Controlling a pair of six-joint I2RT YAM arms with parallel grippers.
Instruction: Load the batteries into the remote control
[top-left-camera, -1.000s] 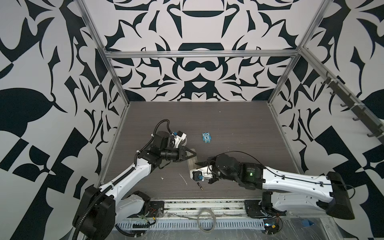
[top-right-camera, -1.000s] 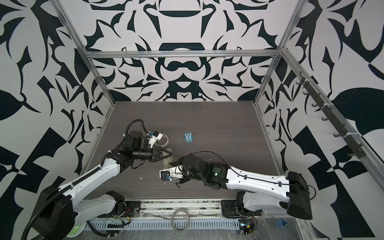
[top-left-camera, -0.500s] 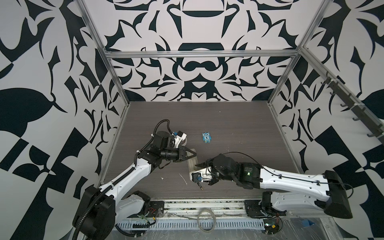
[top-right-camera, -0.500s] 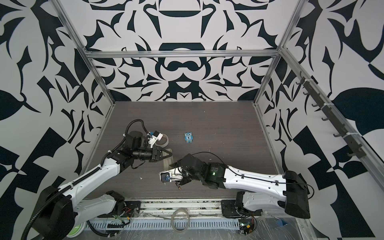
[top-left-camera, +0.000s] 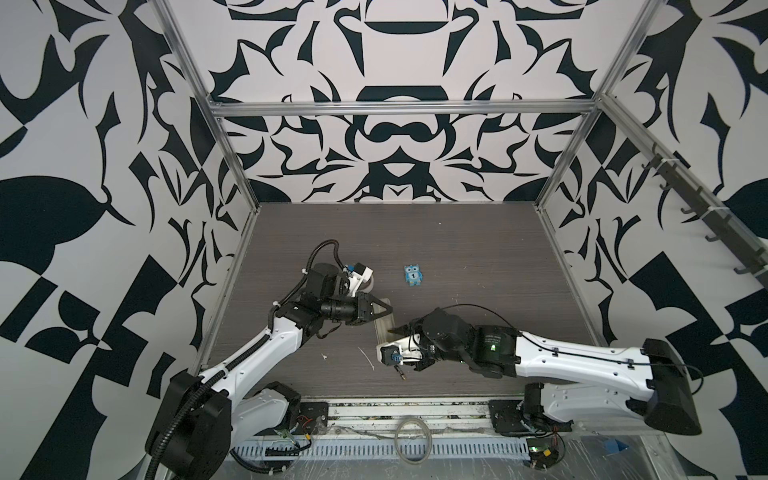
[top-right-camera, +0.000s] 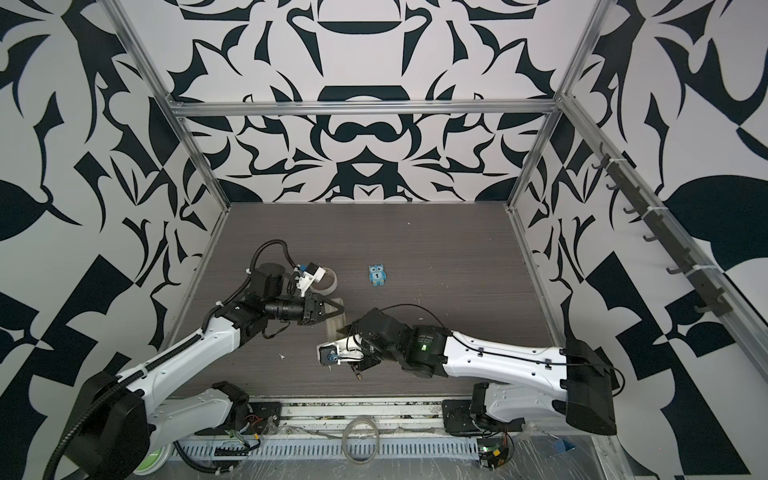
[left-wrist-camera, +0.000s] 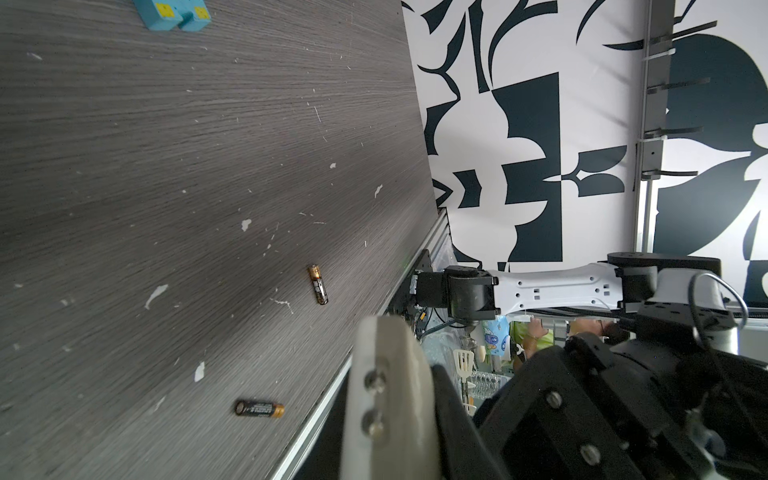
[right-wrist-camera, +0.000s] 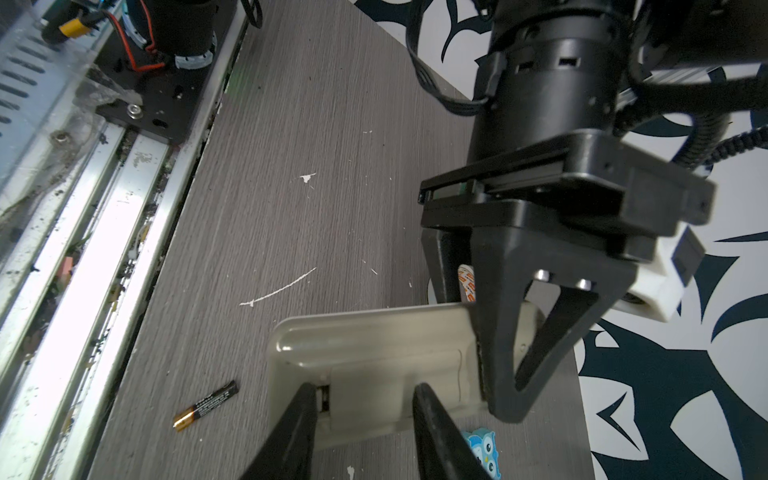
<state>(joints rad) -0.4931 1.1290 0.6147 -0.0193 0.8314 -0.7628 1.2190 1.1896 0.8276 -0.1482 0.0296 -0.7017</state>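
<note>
The remote control (right-wrist-camera: 374, 345) is held back side up above the table, pale in both top views (top-left-camera: 383, 321) (top-right-camera: 336, 322). My left gripper (top-left-camera: 387, 309) (right-wrist-camera: 505, 390) is shut on one end of it. My right gripper (right-wrist-camera: 363, 399) (top-left-camera: 392, 332) is open, and its two black fingers (right-wrist-camera: 305, 411) rest spread over the battery-cover area of the remote's back. One battery (right-wrist-camera: 206, 405) lies on the table beside the remote, small in a top view (top-left-camera: 400, 372). In the left wrist view two batteries (left-wrist-camera: 318, 284) (left-wrist-camera: 259, 408) lie near the table's front edge.
A blue owl figure (top-left-camera: 412, 275) (top-right-camera: 377, 275) (right-wrist-camera: 482, 451) stands behind the remote. A tape roll (top-right-camera: 330, 279) sits by the left wrist. The metal rail (right-wrist-camera: 104, 232) runs along the table's front edge, close to the batteries.
My right gripper's jaws have spread wider over the remote's back, and the right arm has crept slightly toward the left. The left arm and the remote have stayed put.
</note>
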